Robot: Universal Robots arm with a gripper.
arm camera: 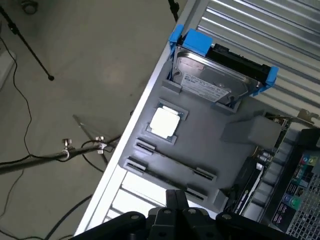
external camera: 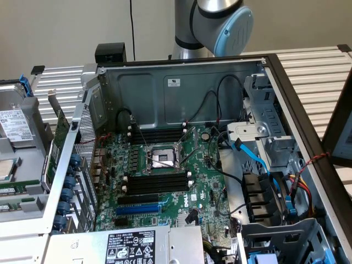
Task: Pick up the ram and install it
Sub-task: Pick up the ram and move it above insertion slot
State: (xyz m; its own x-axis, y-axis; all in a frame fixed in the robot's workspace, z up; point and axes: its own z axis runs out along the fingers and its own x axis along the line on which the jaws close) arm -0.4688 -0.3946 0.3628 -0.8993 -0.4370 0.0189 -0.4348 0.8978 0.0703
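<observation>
Black fingertips of the end effector [arm camera: 175, 193] sit closest to the wrist camera, drawn narrow and pressed together, and we see nothing held between them. Just past them lies a grey tray [arm camera: 240, 135], set at the rim of the ribbed metal surface [arm camera: 280, 30], with the floor [arm camera: 75, 90] beyond that rim. On the tray a hard drive [arm camera: 210, 80] rests in a blue bracket [arm camera: 196, 42], and a square processor chip [arm camera: 164, 122] sits in its own pocket beside it. Two long slim holders [arm camera: 172, 161] run side by side nearest the fingertips; from the wrist view we cannot tell whether a stick fills them.

From the exterior view we find the ram [external camera: 10, 188] at the exterior view's left, a thin green stick lying in that tray, with a second green stick [external camera: 8, 207] just beside it. Both are well apart from the open computer case [external camera: 181, 82], which lies on its side on the surface. Between tray and case a green expansion card [external camera: 59, 140] stands against the case's wall. Inside, the motherboard [external camera: 203, 181] shows a silver socket [external camera: 162, 158] with black memory slots [external camera: 157, 181] on either side of it and a blue slot [external camera: 137, 209] nearer the power supply [external camera: 129, 246]. We see the arm [external camera: 220, 22] rising behind the case's far wall
</observation>
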